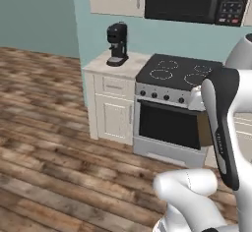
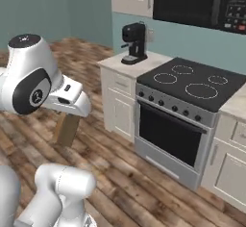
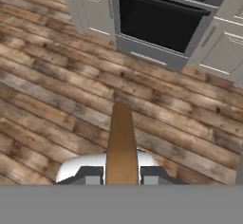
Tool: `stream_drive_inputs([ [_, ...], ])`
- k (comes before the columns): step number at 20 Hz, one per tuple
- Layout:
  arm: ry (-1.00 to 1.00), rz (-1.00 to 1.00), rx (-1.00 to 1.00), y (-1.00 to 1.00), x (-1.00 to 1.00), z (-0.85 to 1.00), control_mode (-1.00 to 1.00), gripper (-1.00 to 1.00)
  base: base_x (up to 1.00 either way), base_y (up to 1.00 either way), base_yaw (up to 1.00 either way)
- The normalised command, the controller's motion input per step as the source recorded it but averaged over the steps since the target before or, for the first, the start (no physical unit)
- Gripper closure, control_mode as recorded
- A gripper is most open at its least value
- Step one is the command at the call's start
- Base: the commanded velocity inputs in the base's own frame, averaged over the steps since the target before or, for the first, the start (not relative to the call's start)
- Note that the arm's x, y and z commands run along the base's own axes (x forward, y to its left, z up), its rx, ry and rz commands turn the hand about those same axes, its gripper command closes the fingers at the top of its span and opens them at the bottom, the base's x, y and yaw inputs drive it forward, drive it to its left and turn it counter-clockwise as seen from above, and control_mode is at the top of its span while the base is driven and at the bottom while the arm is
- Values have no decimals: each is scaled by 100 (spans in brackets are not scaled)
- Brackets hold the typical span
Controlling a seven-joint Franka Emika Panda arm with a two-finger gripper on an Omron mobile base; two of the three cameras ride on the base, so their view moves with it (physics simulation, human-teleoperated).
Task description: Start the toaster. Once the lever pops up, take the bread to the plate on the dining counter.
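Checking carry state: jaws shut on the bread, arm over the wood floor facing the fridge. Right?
Not the fridge. The hand view shows the bread clamped in the shut jaws over the wood floor, facing the oven.

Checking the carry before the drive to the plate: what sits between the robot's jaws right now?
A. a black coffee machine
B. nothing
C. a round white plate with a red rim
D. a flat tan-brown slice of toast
D: in the hand view the flat tan-brown slice of toast stands edge-on between the shut jaws, above the wooden floor.
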Motion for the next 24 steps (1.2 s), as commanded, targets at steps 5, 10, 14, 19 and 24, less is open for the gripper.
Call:
stream_drive_inputs([
  [5, 0, 0, 0, 0, 0, 0, 100, 100, 22, 15, 84],
  [10, 0, 0, 0, 0, 0, 0, 100, 100, 24, 14, 84],
  [14, 0, 0, 0, 0, 0, 0, 100, 100, 28, 13, 83],
  [19, 0, 0, 0, 0, 0, 0, 100, 100, 36, 5, 73],
  [24, 0, 0, 0, 0, 0, 0, 100, 100, 64, -10, 35],
])
